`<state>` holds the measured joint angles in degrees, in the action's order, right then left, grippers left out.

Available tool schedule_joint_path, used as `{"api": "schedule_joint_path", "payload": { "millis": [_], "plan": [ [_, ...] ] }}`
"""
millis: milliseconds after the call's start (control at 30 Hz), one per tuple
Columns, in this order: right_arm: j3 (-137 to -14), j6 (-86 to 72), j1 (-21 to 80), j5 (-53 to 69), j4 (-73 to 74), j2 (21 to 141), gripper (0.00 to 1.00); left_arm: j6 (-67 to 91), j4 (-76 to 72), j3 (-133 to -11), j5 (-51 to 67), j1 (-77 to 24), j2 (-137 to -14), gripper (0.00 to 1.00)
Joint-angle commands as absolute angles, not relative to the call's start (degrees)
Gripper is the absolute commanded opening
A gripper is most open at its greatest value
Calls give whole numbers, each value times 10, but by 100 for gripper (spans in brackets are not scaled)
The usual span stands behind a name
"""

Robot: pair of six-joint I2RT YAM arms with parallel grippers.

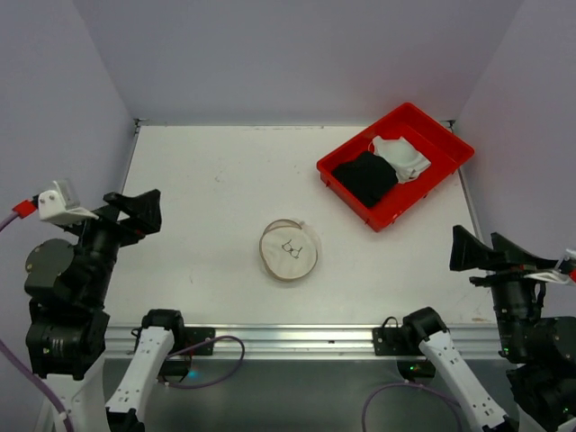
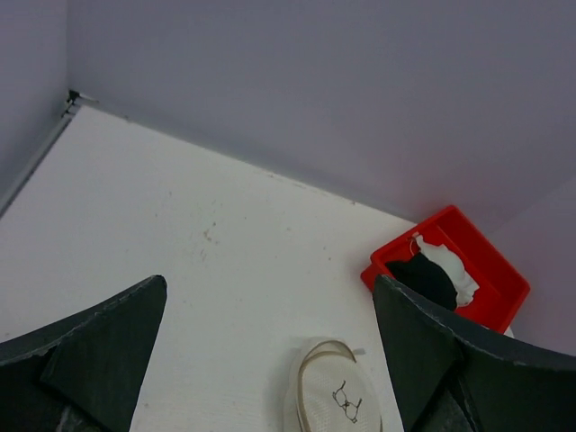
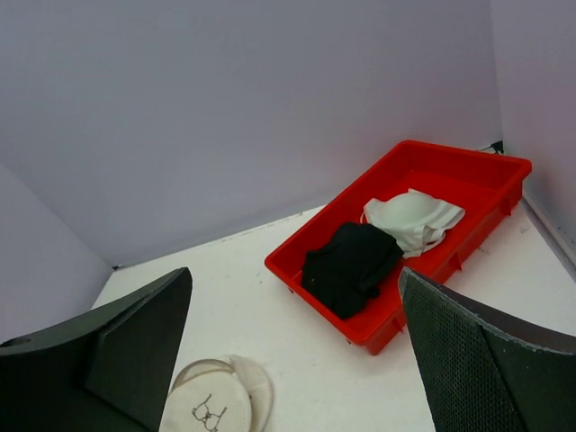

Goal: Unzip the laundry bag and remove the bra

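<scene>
- Now the laundry bag (image 1: 289, 250) lies on the white surface (image 1: 207, 189) at the middle of the overhead frame, bra icon up.
- Left end effector (image 1: 133, 212), at the left edge, is spread and empty, well apart from the bag.
- Right end effector (image 1: 481, 252), lower right, is spread and empty too.
- Red tray (image 1: 400, 212), upper right, holds a black garment (image 1: 366, 176) beside a white garment (image 1: 402, 157).

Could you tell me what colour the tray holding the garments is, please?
The tray is red; the right wrist view shows it best.
</scene>
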<state>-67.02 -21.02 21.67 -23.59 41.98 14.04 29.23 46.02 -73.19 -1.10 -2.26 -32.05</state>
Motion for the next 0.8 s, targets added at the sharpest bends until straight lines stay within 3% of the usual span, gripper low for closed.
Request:
{"api": "schedule_joint_path", "payload": {
  "millis": [0,167,767],
  "plan": [
    [-662,-189,216,-208,446,109,99,254,531,-779,-50,-24,-306,100],
    [-642,-178,216,-207,452,73,99,248,535,-770,-112,-44,-267,100],
    [-648,-170,216,-191,472,56,99,269,548,-743,-114,-74,-258,100]
  ]
}}
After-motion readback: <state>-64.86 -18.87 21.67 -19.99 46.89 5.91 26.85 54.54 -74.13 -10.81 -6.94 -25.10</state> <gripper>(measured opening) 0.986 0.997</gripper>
